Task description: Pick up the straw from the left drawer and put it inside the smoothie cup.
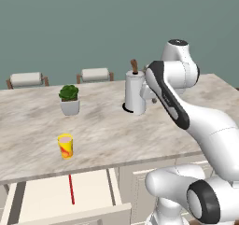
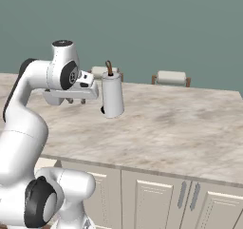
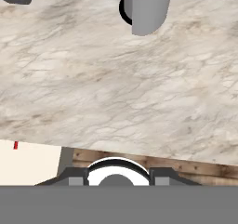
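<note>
The red straw (image 1: 71, 189) lies straight on the pale bottom of the open left drawer (image 1: 42, 198), under the counter's front edge. The yellow smoothie cup (image 1: 66, 145) with orange swirls stands upright on the marble counter, just behind the drawer. My gripper (image 2: 77, 100) hangs over the counter beside the paper towel roll, well to the right of the cup and higher than it. In the hand view the gripper (image 3: 116, 179) is open, its dark fingertips (image 3: 75, 179) apart with nothing between them. That view catches a corner of the drawer (image 3: 28, 165) and the straw's red tip (image 3: 16, 145).
A paper towel roll (image 1: 135, 93) on a dark stand rises close to the hand. A white pot with a green plant (image 1: 69, 99) stands behind the cup. Chairs (image 1: 26, 79) line the counter's far side. Shut cabinet fronts (image 2: 152, 195) sit below the counter.
</note>
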